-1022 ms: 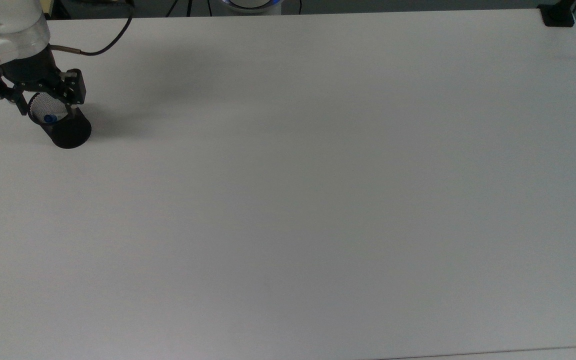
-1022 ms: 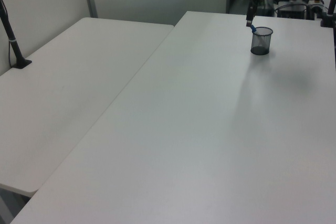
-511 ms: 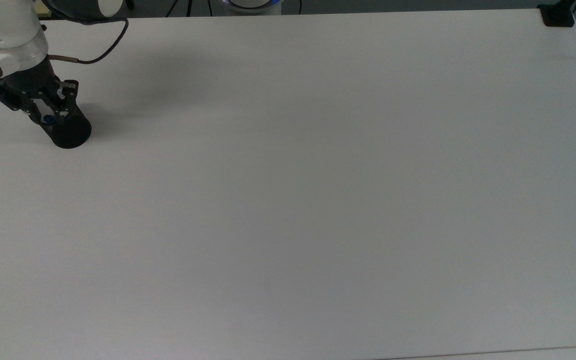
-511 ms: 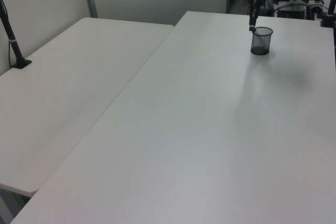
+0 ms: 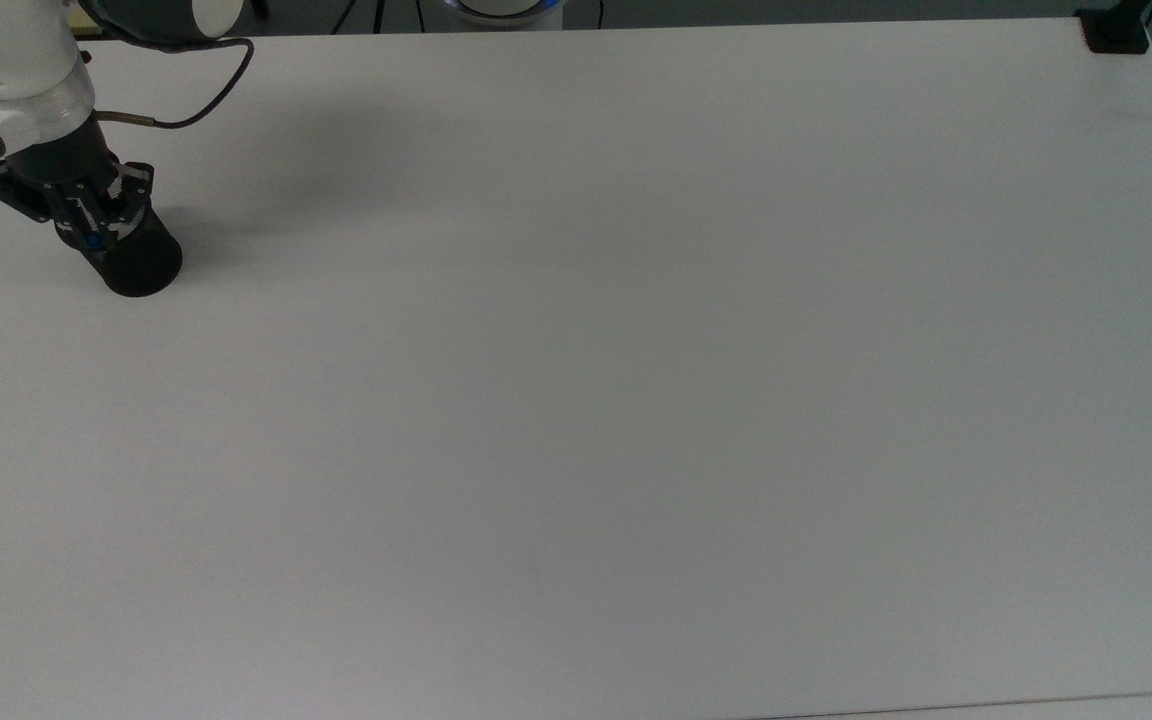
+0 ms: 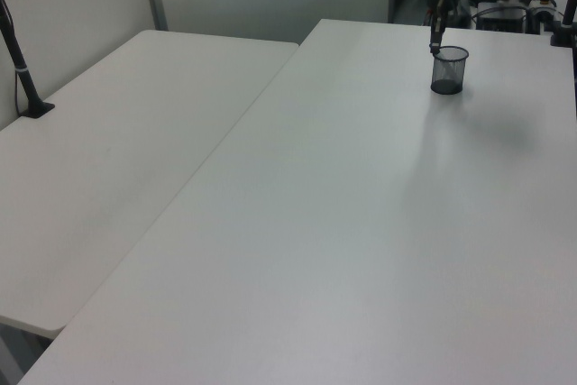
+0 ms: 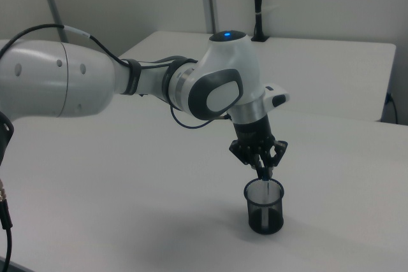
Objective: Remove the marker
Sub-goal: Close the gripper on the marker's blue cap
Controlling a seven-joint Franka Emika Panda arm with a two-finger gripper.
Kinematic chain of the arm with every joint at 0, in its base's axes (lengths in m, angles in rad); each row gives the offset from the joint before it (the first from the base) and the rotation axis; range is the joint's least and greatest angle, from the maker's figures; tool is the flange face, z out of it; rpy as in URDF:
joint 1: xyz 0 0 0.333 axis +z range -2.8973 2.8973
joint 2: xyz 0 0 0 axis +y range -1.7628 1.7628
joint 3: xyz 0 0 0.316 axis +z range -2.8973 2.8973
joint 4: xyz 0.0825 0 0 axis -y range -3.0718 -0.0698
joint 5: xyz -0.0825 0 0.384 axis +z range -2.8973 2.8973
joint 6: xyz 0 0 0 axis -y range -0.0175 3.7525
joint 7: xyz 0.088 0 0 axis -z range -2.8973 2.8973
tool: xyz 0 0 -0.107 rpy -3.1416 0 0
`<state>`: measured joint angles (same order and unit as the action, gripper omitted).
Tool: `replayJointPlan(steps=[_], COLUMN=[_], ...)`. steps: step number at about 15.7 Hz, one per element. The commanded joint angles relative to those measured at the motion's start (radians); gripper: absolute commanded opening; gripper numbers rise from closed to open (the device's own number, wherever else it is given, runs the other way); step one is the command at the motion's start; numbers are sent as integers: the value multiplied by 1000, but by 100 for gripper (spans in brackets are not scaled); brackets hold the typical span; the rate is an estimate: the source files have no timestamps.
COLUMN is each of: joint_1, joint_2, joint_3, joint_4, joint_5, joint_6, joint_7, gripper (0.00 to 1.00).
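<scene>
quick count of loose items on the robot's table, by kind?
Black mesh cup: 1
Marker, blue cap showing at the cup's mouth, under the end effector: 1
Total: 2

I can read no text, label, brand or number anywhere I look; any print on the slim blue-capped marker (image 5: 94,240) is too small for me to make out.
</scene>
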<state>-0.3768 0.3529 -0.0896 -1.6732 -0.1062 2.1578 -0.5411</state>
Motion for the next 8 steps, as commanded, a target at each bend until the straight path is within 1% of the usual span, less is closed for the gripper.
replayJointPlan(steps=[1, 3, 6, 8], joint_1=[-1, -1, 1, 3], joint_2=[-38, -60, -80, -97], joint_3=[-5, -5, -4, -4], joint_4=[-13, -4, 52, 101], joint_5=[0, 6, 14, 49], joint_6=[-2, -30, -114, -186], joint_7=[-14, -14, -10, -13], gripper=[8, 8, 8, 8])
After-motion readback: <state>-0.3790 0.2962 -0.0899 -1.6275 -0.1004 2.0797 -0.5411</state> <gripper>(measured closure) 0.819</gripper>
